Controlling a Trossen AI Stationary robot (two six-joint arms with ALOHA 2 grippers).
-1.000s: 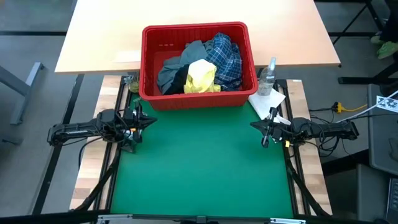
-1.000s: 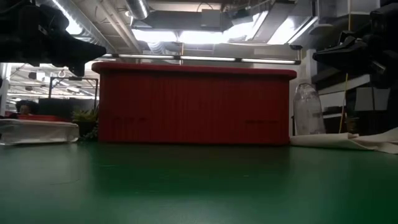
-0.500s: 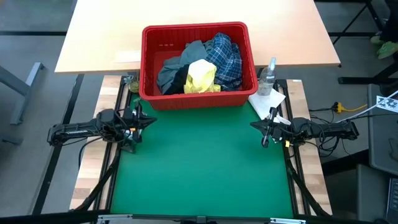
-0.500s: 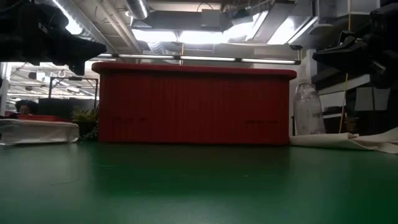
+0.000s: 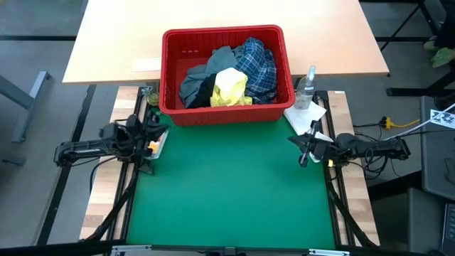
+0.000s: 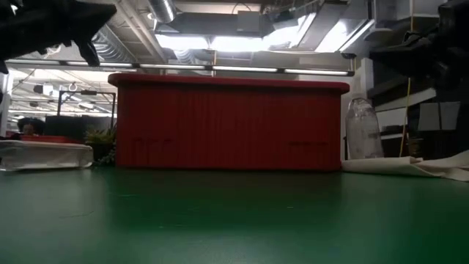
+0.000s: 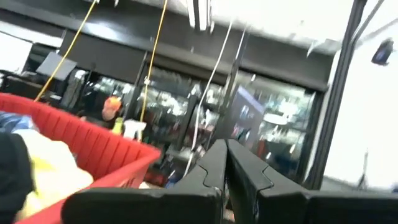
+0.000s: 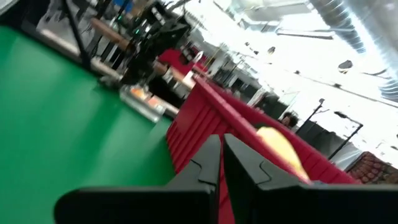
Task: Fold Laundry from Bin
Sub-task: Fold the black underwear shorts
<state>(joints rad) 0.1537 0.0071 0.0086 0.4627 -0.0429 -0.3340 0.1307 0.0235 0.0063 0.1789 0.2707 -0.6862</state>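
The red bin point(image 5: 224, 33) stands at the far edge of the green mat point(image 5: 227, 192), and its slotted front wall point(image 6: 227, 125) fills the low view. Inside it the laundry lies heaped: a yellow garment point(image 5: 229, 89) on top near the front, a blue-white plaid shirt point(image 5: 257, 65) to its right, and a grey-blue garment point(image 5: 202, 77) to its left. My left gripper point(image 5: 162, 132) hangs shut at the mat's left edge, just in front of the bin's left corner, tipped upward point(image 7: 225, 147). My right gripper point(image 5: 291, 141) hangs shut at the mat's right edge point(image 8: 221, 138). Neither one holds anything.
A clear spray bottle point(image 5: 306, 87) stands beside the bin's right front corner. A white paper towel point(image 5: 306, 116) lies in front of it, close to my right gripper. A light wooden tabletop point(image 5: 114, 43) extends behind the bin. A clear flat object point(image 6: 44, 154) lies far left.
My left gripper has tipped upward and rolled at the wrist, and its tip has risen above its earlier height. It has stayed shut. The bin and the laundry have kept still.
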